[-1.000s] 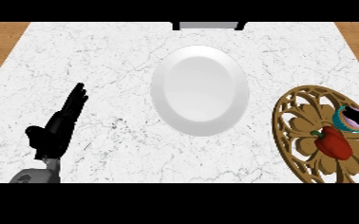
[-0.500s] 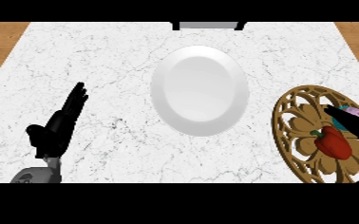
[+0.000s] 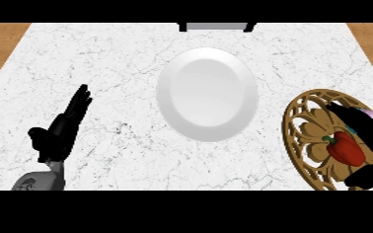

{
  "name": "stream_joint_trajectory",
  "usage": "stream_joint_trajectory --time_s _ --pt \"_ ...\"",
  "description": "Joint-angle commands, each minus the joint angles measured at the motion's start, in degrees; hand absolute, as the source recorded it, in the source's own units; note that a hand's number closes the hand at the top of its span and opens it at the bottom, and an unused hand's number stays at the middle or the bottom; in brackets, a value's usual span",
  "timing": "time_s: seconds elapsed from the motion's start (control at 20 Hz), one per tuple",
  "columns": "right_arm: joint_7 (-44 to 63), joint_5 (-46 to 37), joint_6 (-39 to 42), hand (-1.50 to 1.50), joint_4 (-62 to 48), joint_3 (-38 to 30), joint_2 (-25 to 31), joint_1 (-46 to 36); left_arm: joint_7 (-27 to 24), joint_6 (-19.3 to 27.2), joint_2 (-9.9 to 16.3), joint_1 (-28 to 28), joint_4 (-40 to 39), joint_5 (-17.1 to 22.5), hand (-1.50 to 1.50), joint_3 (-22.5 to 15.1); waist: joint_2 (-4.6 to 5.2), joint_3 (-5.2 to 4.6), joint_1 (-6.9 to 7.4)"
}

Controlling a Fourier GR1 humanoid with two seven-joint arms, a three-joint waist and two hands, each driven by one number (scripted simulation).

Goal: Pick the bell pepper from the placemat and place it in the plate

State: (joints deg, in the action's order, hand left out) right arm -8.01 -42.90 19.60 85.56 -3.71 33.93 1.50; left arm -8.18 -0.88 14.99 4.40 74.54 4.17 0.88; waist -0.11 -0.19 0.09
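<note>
White marble tabletop. Right hand spread around bell pepper on placemat, right edge; waxy, light, hollow — you cup its body. Left hand rests open.

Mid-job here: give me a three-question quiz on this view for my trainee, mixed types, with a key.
1. True or false: the pepper already lies on the plate.
2. Multiple choice: where does the placemat lie from the plate? A) to its left B) to its right C) under it
3. Fill in: the left hand rests open at the view's lower ____ , fingers up.

Key:
1. False. The pepper lies on the placemat, with the right hand around it; the plate holds nothing.
2. B
3. left
</note>
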Motion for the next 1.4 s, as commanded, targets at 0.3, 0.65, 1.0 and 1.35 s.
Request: stream_joint_trajectory --time_s 0.3,0.65,1.0,1.35 --pt "-11.15 -3.52 -2.52 1.5 -7.56 1.3 -0.9 -0.2 0.59 -2.21 0.89 -2.31 2.71 0.12 0.0 1.88 0.1 0.2 -0.07" --pt "-0.66 -3.82 -6.9 1.5 -5.37 -3.45 -7.01 4.23 -0.66 0.15 -1.18 -3.05 1.82 -1.75 0.0 1.02 -0.07 0.15 -1.23" --pt "14.14 -6.95 -16.6 1.5 9.65 -7.65 -16.44 11.77 1.19 0.53 -0.88 -1.94 2.82 -1.09 0.0 2.07 -0.25 0.1 -1.51" --pt "17.78 -8.03 -13.41 1.5 37.39 -4.13 -20.13 23.95 -1.69 -0.95 -1.55 -3.25 1.94 -1.51 0.0 1.75 -0.12 0.09 -1.07"
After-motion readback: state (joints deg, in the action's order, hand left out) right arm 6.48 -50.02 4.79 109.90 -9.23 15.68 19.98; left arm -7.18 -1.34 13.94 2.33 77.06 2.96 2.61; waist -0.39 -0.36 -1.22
